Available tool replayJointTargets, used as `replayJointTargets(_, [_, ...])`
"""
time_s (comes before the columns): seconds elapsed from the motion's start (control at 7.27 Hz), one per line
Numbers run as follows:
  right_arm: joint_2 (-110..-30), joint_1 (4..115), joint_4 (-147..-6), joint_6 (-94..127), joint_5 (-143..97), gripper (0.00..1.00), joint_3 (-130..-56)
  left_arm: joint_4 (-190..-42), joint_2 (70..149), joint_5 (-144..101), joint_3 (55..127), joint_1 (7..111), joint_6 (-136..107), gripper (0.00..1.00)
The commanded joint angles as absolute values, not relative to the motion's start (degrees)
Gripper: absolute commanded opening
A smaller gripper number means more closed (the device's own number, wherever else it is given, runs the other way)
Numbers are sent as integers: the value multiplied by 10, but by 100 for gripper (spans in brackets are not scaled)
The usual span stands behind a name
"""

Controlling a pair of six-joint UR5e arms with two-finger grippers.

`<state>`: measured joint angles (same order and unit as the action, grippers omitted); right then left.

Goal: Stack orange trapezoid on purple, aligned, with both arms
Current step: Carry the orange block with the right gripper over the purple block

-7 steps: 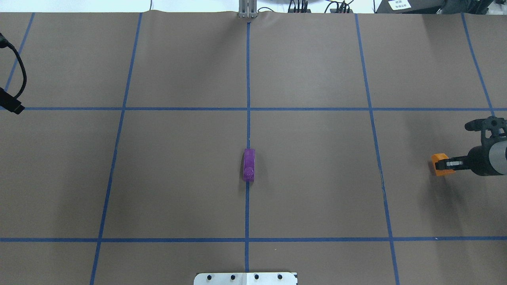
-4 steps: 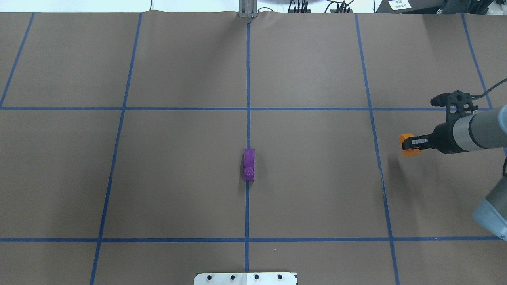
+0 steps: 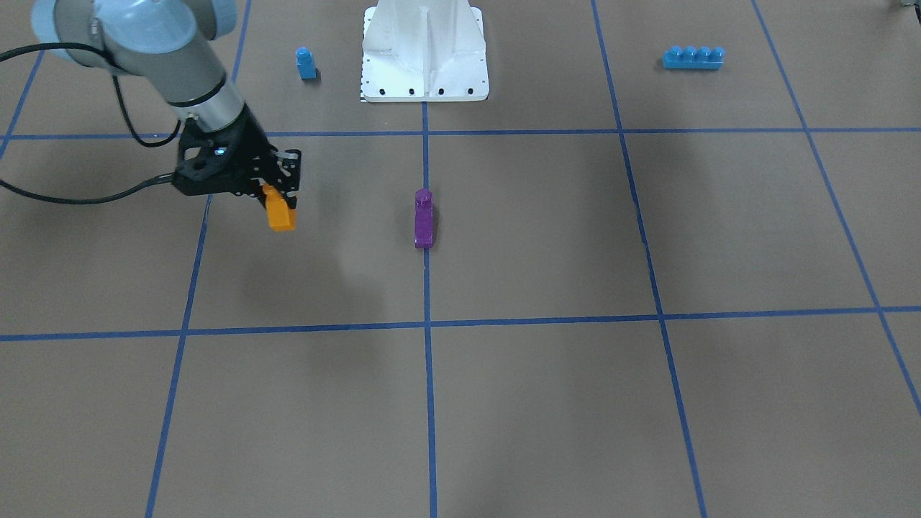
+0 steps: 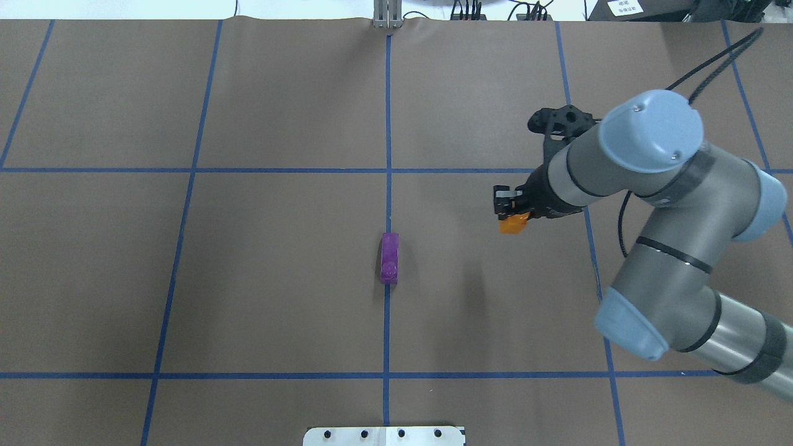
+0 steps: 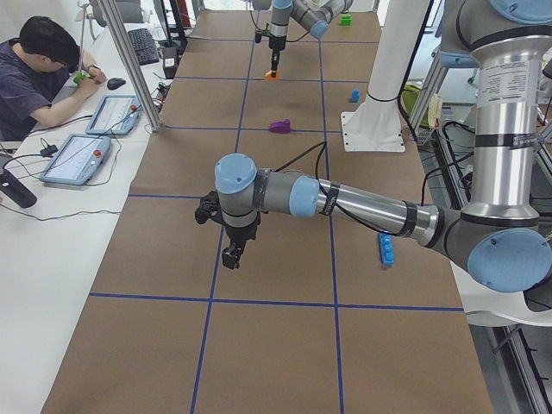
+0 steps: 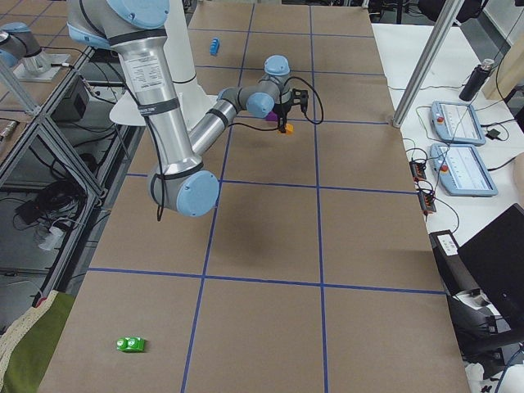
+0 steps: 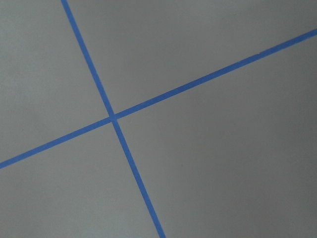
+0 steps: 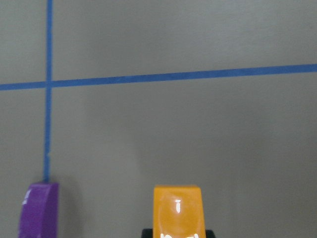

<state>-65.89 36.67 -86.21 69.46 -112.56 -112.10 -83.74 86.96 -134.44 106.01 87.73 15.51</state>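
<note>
Left pincer (image 5: 230,257) first: it hangs fingers-down over the brown paper-covered table (image 4: 279,279) out at the robot's left end. Only the side camera catches it, so I cannot tell how wide it stands, but it has nothing in it. Its own wrist camera gives just two crossing blue tape lines (image 7: 114,118).

Moving across, the small glossy purple plastic brick (image 4: 389,257) lies flat on the centre tape line, its round stud at the end nearer the robot. It sits well apart from the right pincer (image 4: 513,217), off to that pincer's left in the overhead view and a touch closer to the robot's base.

And the right pincer itself is closed tight on the small orange plastic brick (image 4: 513,224). The brick pokes out below the fingertips, clear of the tabletop, with its shadow lying apart from it. From the right wrist camera the orange brick (image 8: 177,210) fills the bottom centre and the purple one (image 8: 38,210) peeks in at the lower left.
</note>
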Motion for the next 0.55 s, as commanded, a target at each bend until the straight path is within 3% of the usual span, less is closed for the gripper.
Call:
replayJointTargets(0.0, [-545, 312, -954, 745, -1114, 0, -1094, -838, 855, -1349, 1063, 891, 162, 100])
replayJointTargets(0.41, [-440, 265, -954, 751, -1061, 0, -967, -838, 850, -1349, 1063, 895, 162, 100])
